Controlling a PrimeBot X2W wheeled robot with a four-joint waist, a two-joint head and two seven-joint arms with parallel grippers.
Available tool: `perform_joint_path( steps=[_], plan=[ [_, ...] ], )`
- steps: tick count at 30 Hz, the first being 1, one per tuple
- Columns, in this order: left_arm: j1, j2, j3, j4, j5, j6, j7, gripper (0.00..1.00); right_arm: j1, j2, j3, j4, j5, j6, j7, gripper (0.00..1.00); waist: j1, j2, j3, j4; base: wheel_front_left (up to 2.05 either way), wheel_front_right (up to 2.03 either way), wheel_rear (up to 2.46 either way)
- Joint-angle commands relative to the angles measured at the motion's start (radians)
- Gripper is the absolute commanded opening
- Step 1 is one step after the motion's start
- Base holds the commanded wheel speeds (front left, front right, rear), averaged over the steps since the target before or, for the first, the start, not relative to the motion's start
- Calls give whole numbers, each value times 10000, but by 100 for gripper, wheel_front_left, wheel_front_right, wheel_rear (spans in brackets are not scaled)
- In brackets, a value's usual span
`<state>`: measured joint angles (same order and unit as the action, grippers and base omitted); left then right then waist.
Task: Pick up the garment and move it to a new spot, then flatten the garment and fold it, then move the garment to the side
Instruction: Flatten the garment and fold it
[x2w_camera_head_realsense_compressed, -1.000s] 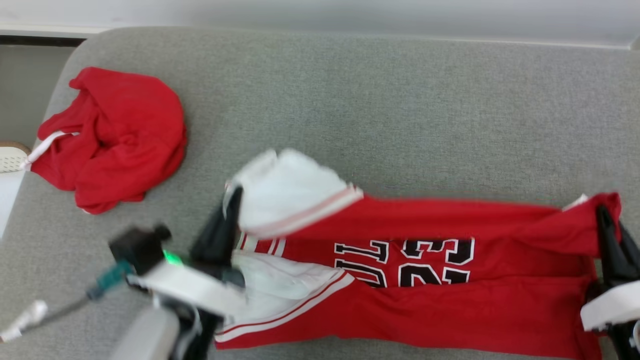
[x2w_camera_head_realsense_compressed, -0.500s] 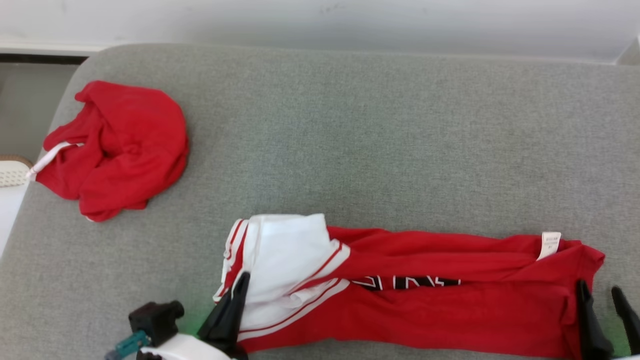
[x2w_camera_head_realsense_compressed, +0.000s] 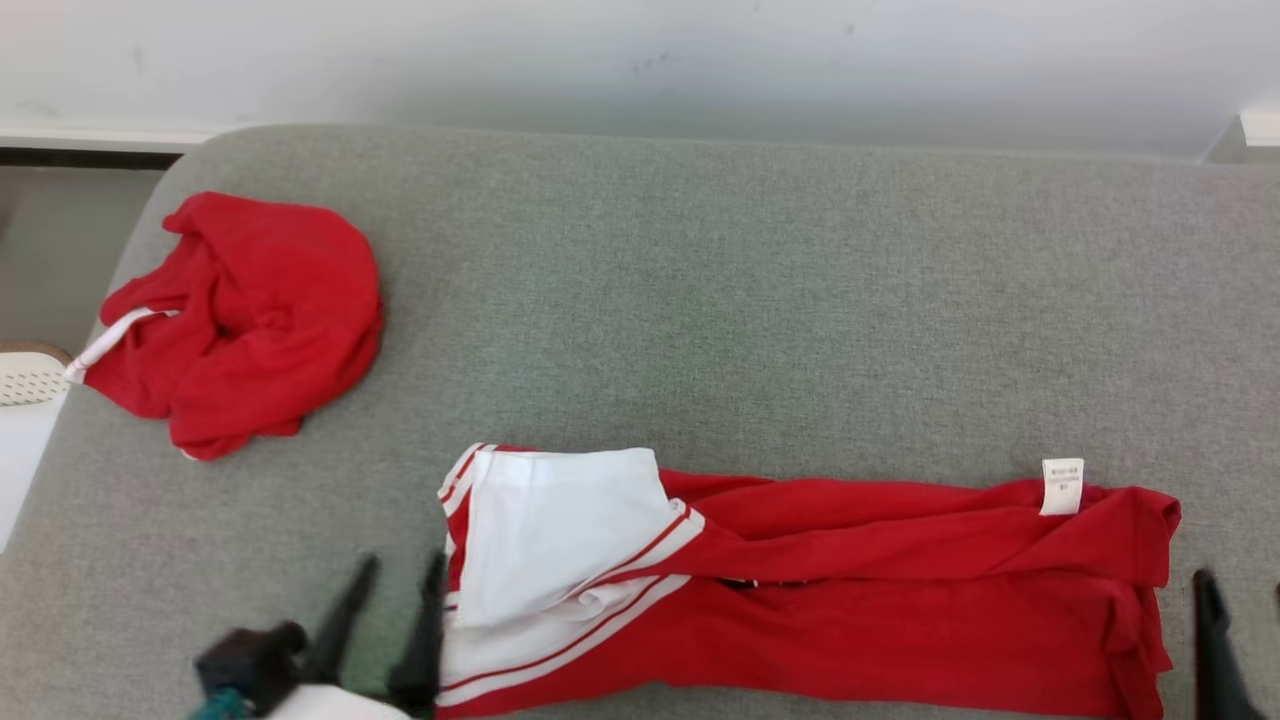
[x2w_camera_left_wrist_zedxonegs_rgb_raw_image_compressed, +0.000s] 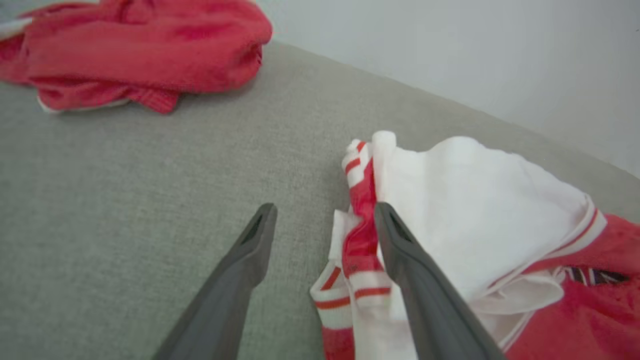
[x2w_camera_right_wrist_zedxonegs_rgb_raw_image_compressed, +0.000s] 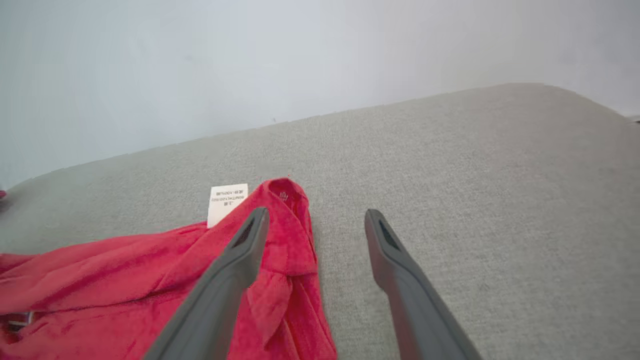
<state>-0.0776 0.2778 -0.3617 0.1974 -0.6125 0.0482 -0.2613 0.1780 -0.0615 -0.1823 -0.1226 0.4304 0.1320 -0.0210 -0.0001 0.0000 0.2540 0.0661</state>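
Observation:
The garment (x2w_camera_head_realsense_compressed: 900, 620), a red jersey with white sleeves and red-and-white trim, lies folded into a long band near the front edge of the grey cushion (x2w_camera_head_realsense_compressed: 750, 300). A white label (x2w_camera_head_realsense_compressed: 1061, 486) shows at its right end. My left gripper (x2w_camera_head_realsense_compressed: 403, 565) stands open just left of the white sleeve. In the left wrist view my left gripper (x2w_camera_left_wrist_zedxonegs_rgb_raw_image_compressed: 325, 210) has its right finger resting over the striped sleeve hem (x2w_camera_left_wrist_zedxonegs_rgb_raw_image_compressed: 357, 250). My right gripper (x2w_camera_head_realsense_compressed: 1240, 585) is open beside the garment's right end. In the right wrist view my right gripper (x2w_camera_right_wrist_zedxonegs_rgb_raw_image_compressed: 316, 215) has the red corner (x2w_camera_right_wrist_zedxonegs_rgb_raw_image_compressed: 292, 225) lying partly between its fingers, unheld.
A second red garment (x2w_camera_head_realsense_compressed: 240, 320) lies crumpled at the cushion's far left, also blurred in the left wrist view (x2w_camera_left_wrist_zedxonegs_rgb_raw_image_compressed: 135, 50). A white wall (x2w_camera_head_realsense_compressed: 640, 60) runs behind the cushion. A white perforated object (x2w_camera_head_realsense_compressed: 30, 375) sits past the left edge. Bare grey cushion stretches behind the jersey.
Both grippers have opened and let go of the jersey, which has dropped flat into a folded band. Both arms have drawn back toward the near edge. The head camera has tilted up.

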Motion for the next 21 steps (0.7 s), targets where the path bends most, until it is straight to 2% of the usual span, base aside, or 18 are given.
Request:
perform_joint_path(
  steps=[1,5,8,15,21],
  plan=[
    [121,64,374,-545,487,267,-34,100,78,26,-124,-551,-347,-27,76,100,1,0,-61,14,0,0,0],
    [197,214,1088,-1602,1750,980,-29,100,-267,80,-214,-1509,-1147,-27,293,100,1,0,-189,42,0,0,0],
    [-6,360,1432,-2163,2419,1273,-31,100,-631,93,-72,-1921,-1602,-27,520,100,1,0,-277,59,0,0,0],
    [-422,712,1668,-2765,3331,1424,-26,100,-1069,102,332,-2255,-2008,-27,1013,100,1,0,-398,131,0,0,0],
    [-485,737,1556,-2658,3413,1308,-27,100,-1064,109,462,-2118,-2052,-27,1085,100,1,0,-470,140,0,0,0]
  ],
)
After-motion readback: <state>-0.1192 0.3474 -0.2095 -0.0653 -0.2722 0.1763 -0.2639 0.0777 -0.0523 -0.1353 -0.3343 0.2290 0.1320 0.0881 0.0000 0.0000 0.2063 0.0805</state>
